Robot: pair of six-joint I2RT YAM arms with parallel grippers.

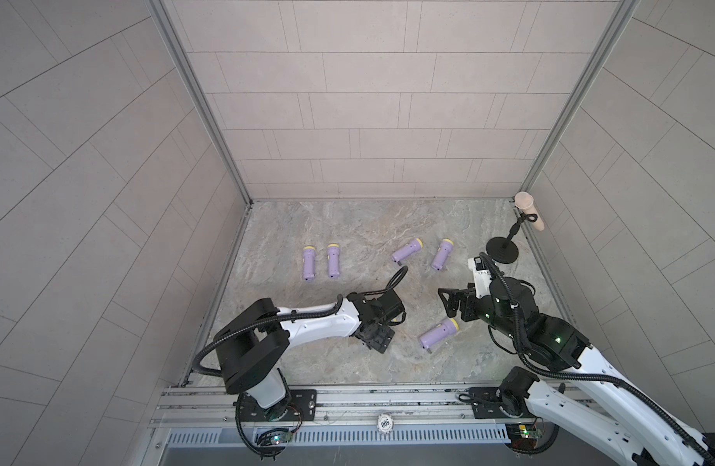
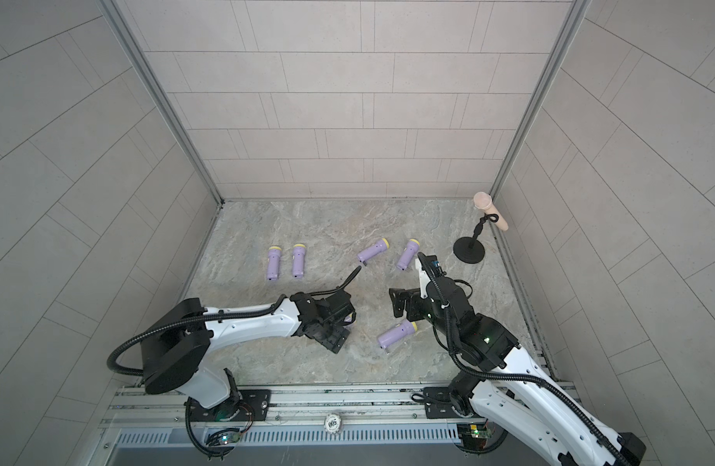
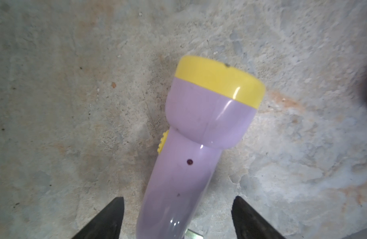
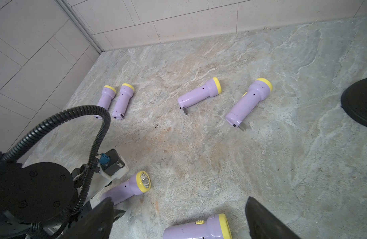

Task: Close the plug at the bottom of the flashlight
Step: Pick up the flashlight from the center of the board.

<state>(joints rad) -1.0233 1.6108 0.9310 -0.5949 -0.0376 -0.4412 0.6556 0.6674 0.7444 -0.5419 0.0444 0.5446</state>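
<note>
Fingers of the left gripper are standing clear on both sides of the lilac flashlight, so we are calling it released, straddling but not grasping. That flashlight is lying on the bench just toward 6 o'clock from its middle. The right gripper is hanging spread wide, holding nothing, near a second flashlight at 3 o'clock from the first. Four far flashlights are resting toward 12 o'clock, two showing plugs folded out.
</note>
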